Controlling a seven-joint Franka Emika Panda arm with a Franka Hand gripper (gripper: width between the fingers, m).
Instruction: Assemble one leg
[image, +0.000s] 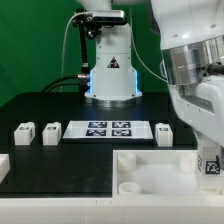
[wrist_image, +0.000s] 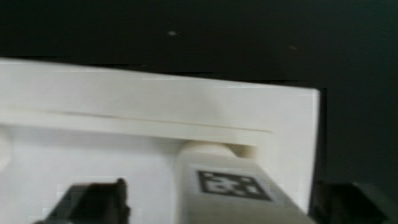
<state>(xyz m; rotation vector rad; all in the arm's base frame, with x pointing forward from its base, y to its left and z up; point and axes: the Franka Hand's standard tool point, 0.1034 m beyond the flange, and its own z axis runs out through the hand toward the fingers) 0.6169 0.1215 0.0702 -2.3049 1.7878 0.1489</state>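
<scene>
While its dark fingers (wrist_image: 98, 203) stand spread wide, the end effector (wrist_image: 231, 208) brackets the leg (wrist_image: 221, 172) with a gap on either side, pinching nothing. The leg stands upright over the white tray part (wrist_image: 107, 95), its tag facing the wrist camera. Only the exterior view shows what lies beyond the tray part's far rim: the marker board (image: 108, 129), three loose white blocks (image: 50, 132) in a row with it, and open black worktop (image: 40, 105) reaching to the arm's base (image: 110, 80).
</scene>
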